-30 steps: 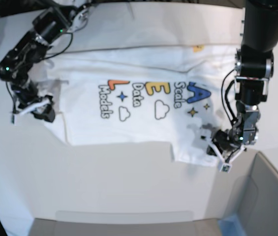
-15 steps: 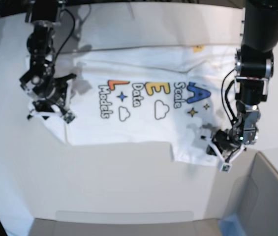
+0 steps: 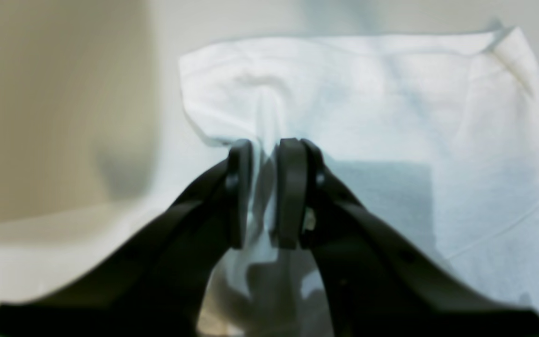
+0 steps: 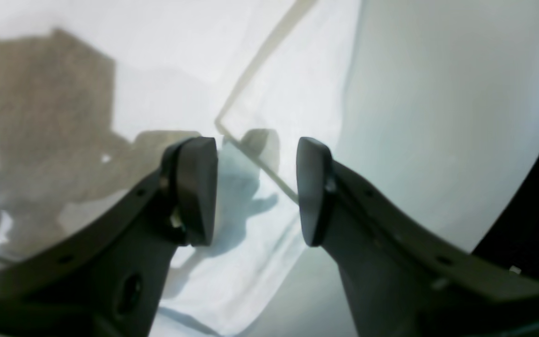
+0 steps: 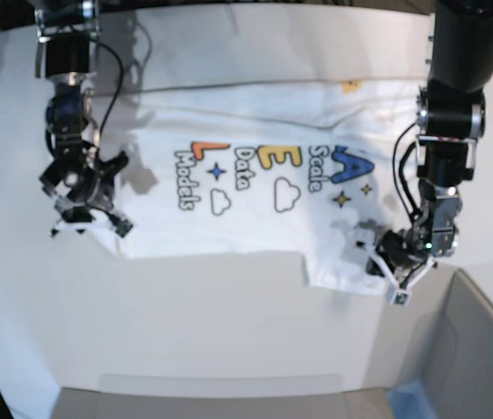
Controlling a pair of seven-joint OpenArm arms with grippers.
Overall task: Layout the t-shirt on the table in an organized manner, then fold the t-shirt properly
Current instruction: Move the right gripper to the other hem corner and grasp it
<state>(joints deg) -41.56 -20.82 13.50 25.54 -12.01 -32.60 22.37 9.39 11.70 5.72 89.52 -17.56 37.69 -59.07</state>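
Observation:
The white t-shirt point(image 5: 246, 175) lies spread flat on the table point(image 5: 229, 332), print up, with its yellow neck tag point(image 5: 351, 85) at the far right edge. My left gripper point(image 5: 393, 272) sits at the shirt's near right corner by the sleeve. In the left wrist view that gripper point(image 3: 265, 187) is shut on a raised fold of the t-shirt point(image 3: 391, 103). My right gripper point(image 5: 85, 223) hovers over the shirt's left hem corner. It point(image 4: 255, 192) stands open, and the hem corner point(image 4: 251, 154) of the cloth lies below the gap between its fingers.
A grey box point(image 5: 477, 349) with a blue edge point(image 5: 407, 397) stands at the near right, close to my left gripper. Bare table point(image 4: 438, 117) lies beyond the hem and along the near side.
My right arm has turned but barely shifted, and its open gripper still hangs over the hem corner. The left gripper and shirt have not moved.

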